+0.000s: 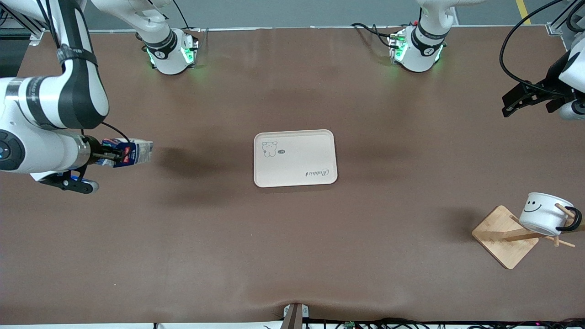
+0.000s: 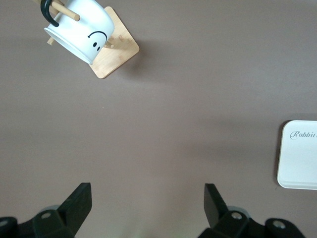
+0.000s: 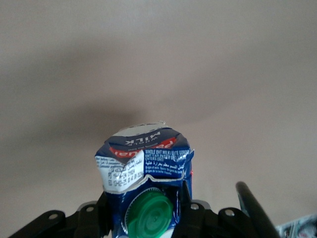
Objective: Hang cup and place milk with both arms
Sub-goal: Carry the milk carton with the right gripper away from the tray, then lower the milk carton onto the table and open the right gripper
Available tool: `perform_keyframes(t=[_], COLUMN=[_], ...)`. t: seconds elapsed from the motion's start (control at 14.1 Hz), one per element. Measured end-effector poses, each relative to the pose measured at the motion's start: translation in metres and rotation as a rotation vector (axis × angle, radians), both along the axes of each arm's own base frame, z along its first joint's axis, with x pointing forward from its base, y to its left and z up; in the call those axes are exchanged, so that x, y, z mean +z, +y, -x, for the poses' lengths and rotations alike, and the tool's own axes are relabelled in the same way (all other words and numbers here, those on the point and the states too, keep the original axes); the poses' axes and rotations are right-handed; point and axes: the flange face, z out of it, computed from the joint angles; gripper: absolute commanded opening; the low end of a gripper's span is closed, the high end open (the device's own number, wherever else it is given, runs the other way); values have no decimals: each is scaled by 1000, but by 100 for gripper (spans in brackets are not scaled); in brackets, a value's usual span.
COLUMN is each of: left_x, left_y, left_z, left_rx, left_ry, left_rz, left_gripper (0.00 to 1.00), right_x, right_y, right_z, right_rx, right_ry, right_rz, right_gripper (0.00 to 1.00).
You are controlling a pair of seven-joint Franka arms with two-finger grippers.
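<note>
Brown table under both arms, beige tray at its middle. Right claw clamped on milk, up in the air over the right arm's end of the table, carton's long axis near upright, tilted a little. Cup already on wooden rack, hung by handle. Left claw apart, holding nothing, waiting over the left arm's end.

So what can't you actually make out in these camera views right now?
- Right gripper: front view, its fingertips are covered by the milk carton.
- Milk carton: right wrist view, the lower part is cut off by the picture's edge.
- Tray: left wrist view, mostly cut off by the edge.
- Cup on the wooden rack: front view, the cup covers part of the rack.
</note>
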Motion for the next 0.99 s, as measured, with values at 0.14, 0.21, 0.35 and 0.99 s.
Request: perform_keyframes(t=[0.14, 0.21, 0.35, 0.99], left_x=[0, -1, -2, -2], left_y=[0, 0, 0, 0], left_z=[0, 0, 0, 2], left_rx=[0, 0, 0, 1], left_ry=[0, 1, 4, 6], left_rz=[0, 0, 0, 9], left_gripper=[100, 100, 100, 100], right_x=[-27, -39, -57, -81], right_y=[-26, -41, -65, -87], right_z=[1, 3, 11, 52], right_rx=[73, 113, 148, 134], right_ry=[-62, -93, -108, -197], right_rz=[-39, -57, -78, -83], right_gripper=[0, 0, 0, 100])
